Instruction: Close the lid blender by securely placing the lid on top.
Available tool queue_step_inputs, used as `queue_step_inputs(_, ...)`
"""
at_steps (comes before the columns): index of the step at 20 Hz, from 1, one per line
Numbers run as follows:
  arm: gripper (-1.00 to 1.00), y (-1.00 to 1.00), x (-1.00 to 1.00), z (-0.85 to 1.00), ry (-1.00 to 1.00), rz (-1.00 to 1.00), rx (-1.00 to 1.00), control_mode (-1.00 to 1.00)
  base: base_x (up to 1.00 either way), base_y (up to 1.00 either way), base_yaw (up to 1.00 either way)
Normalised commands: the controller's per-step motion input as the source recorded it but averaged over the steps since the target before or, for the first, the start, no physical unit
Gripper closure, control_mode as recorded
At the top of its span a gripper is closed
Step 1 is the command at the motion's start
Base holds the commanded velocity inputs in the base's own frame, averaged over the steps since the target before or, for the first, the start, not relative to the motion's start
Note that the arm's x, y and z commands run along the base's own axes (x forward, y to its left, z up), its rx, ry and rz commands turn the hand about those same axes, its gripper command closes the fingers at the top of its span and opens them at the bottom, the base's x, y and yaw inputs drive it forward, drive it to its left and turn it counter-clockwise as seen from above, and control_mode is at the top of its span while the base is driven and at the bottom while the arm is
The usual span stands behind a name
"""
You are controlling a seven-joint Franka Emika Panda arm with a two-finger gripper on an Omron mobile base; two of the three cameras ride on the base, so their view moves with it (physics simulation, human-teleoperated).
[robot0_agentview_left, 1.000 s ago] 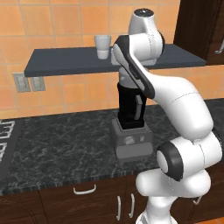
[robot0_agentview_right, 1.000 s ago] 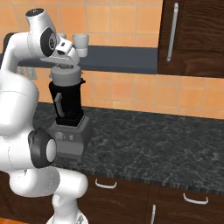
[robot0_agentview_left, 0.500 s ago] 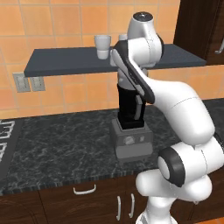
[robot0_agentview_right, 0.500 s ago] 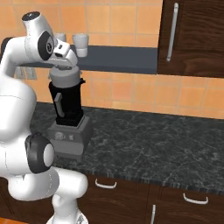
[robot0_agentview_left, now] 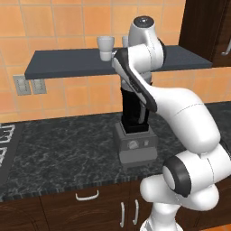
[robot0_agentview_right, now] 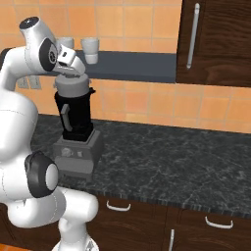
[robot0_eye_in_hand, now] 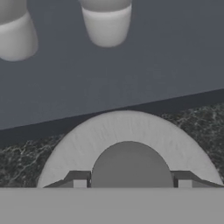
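The blender (robot0_agentview_left: pixel 133 113) (robot0_agentview_right: pixel 74 117) stands on the dark counter, a black jar with a grey side handle on a boxy grey base (robot0_agentview_left: pixel 136 148) with a dial. The grey lid (robot0_agentview_right: pixel 72 86) (robot0_eye_in_hand: pixel 78 144) lies level across the jar's mouth. My gripper (robot0_agentview_right: pixel 73 74) (robot0_eye_in_hand: pixel 131 181) comes down on it from above. In the hand view the two fingertips (robot0_eye_in_hand: pixel 78 180) press against either side of the lid's raised centre knob (robot0_eye_in_hand: pixel 131 164), so the gripper is shut on it. In the left base view my own arm hides the jar's top.
A dark shelf (robot0_agentview_left: pixel 67 63) (robot0_agentview_right: pixel 142 64) runs just behind and above the blender, carrying two white cups (robot0_agentview_right: pixel 91 49) (robot0_eye_in_hand: pixel 107 22). A dark wall cabinet (robot0_agentview_right: pixel 215 39) hangs at the right. The speckled counter (robot0_agentview_right: pixel 171 157) stretches right; a stove edge (robot0_agentview_left: pixel 4 144) lies far left.
The arm's upper joints have sunk slightly and shifted a little. The lid stays at the jar's mouth with the fingers still on its knob.
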Motion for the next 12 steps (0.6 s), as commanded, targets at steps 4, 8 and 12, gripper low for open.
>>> queue_step_inputs(4, 1.0, 0.07, 0.28, 0.0, 0.0, -0.04, 0.0, -1.0, 0.0, 0.0, 0.0)
queue_step_inputs(8, 1.0, 0.0, 0.02, -0.18, 0.0, 0.0, -0.01, -1.0, 0.0, 0.0, 0.0)
queue_step_inputs(12, 1.0, 0.0, 0.0, -0.16, 0.0, 0.0, -0.01, -1.0, 0.0, 0.0, 0.0)
